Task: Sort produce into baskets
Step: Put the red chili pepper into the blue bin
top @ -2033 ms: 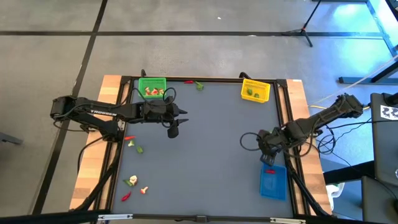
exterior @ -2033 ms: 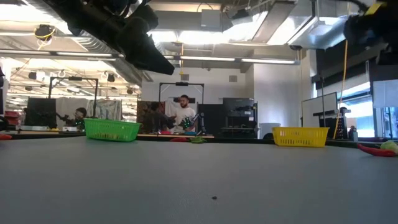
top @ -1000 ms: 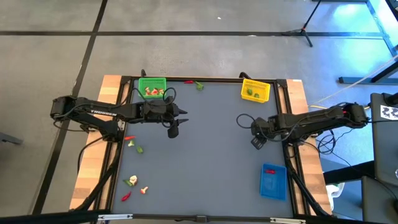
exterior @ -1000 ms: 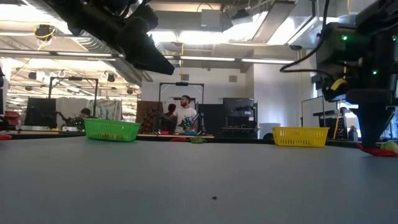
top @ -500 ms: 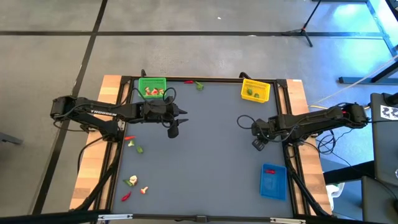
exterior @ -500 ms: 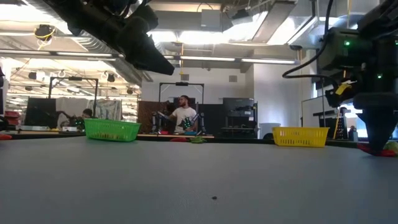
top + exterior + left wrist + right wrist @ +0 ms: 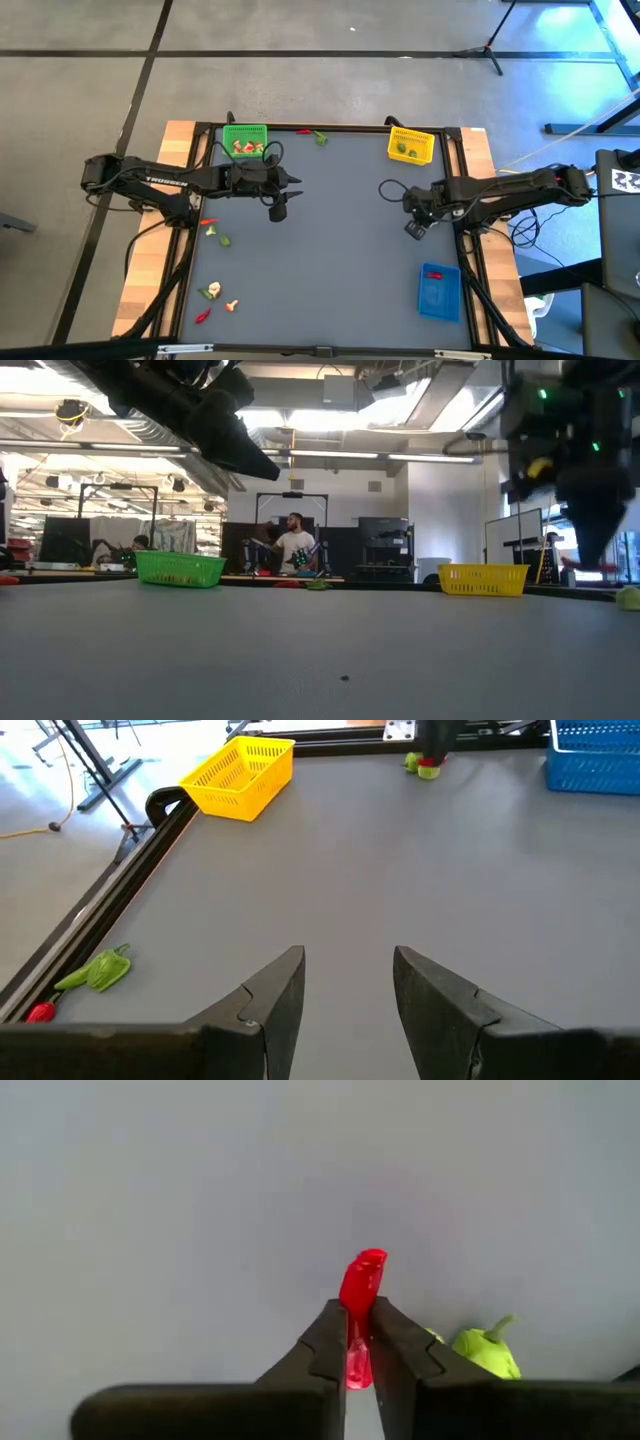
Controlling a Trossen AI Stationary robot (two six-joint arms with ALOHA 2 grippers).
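Right gripper point(image 7: 358, 1342): over the right part of the bench point(image 7: 340, 260), between yellow basket point(image 7: 411, 146) and blue basket point(image 7: 439, 292); fingers clamped on a red chili point(image 7: 359, 1305), raised off the surface. Green piece point(image 7: 486, 1352) lying just beside the held chili, on the bench.

Left gripper point(image 7: 348, 982): over the far-left part of the bench, near the green basket point(image 7: 244, 140); fingers apart, nothing between them.

Green basket: far-left corner of the bench, upright; pale and red pieces inside.

Yellow basket: far-right corner, upright; green pieces inside.

Blue basket: near-right edge; one red piece point(image 7: 433, 274) inside, at its far end.

Loose produce, far edge: red piece point(image 7: 303, 131) and green piece point(image 7: 320, 138) between the green and yellow baskets, near each other.

Loose produce, left edge: red chili point(image 7: 207, 222), pale piece point(image 7: 212, 232) and green piece point(image 7: 225, 240) clustered below the left arm.

Loose produce, near-left corner: pale and green piece point(image 7: 210, 292), pale mushroom point(image 7: 232, 305), red chili point(image 7: 203, 316), well apart from all baskets.

Room beyond the bench: a person point(image 7: 293, 545) standing at a far workstation, seen in the low view.
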